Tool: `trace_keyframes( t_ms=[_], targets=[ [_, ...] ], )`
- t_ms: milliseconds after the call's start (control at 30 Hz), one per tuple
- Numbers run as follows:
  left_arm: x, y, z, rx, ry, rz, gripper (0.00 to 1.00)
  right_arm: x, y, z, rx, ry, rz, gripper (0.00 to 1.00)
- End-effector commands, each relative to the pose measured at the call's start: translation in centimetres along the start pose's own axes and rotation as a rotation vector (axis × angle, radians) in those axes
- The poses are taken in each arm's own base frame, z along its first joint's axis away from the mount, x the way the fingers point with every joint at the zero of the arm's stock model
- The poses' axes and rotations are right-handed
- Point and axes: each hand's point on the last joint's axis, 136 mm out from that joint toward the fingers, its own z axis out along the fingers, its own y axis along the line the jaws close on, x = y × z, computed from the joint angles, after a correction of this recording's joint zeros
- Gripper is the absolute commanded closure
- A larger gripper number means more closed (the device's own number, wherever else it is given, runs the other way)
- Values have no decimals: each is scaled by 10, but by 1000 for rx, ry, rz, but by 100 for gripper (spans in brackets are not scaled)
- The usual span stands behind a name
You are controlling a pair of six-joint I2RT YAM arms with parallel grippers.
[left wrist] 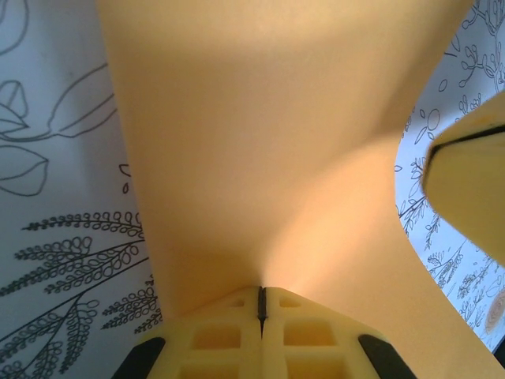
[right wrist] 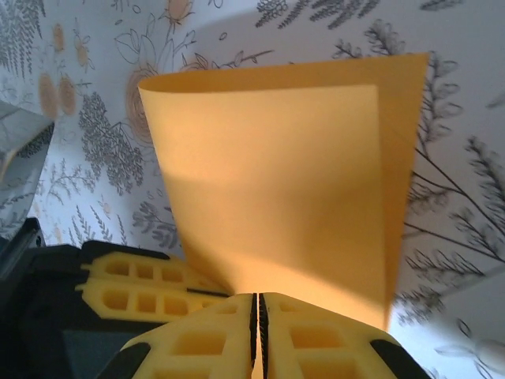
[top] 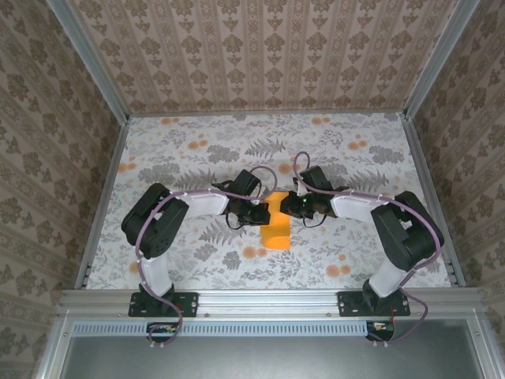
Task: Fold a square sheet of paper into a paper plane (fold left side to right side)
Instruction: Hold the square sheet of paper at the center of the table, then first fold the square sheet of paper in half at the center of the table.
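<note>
The thin, bright orange square sheet of paper [top: 275, 229] sits mid-table on the floral cloth [top: 197, 162], curled over. The right gripper is closing and the left gripper [left wrist: 262, 304] is pressed together, pinching it. For a clean fold, its left edge should probably land squarely on the right edge before any creasing.

The top view is bright and even, with soft, faint shadows on the table [top: 197, 150]. In the wrist views the orange paper [left wrist: 260, 158] has light and dark patches, and the yellow fingers [right wrist: 233, 314] look a bit blurry.
</note>
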Motion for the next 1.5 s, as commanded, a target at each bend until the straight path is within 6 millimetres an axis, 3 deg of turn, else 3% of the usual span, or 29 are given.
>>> trace_keyframes(
  t_ms=[0, 200, 667, 1467],
  targets=[
    [23, 23, 12, -94, 78, -31, 95, -13, 19, 13, -78, 5, 1, 88],
    [23, 23, 12, -94, 79, -29, 95, -14, 16, 32, -54, 40, 2, 88],
    [29, 22, 11, -100, 92, 6, 95, 15, -51, 41, 232, 140, 74, 89],
    [76, 1, -7, -19, 126, 91, 96, 17, -61, 44, 261, 161, 127, 90]
  ],
)
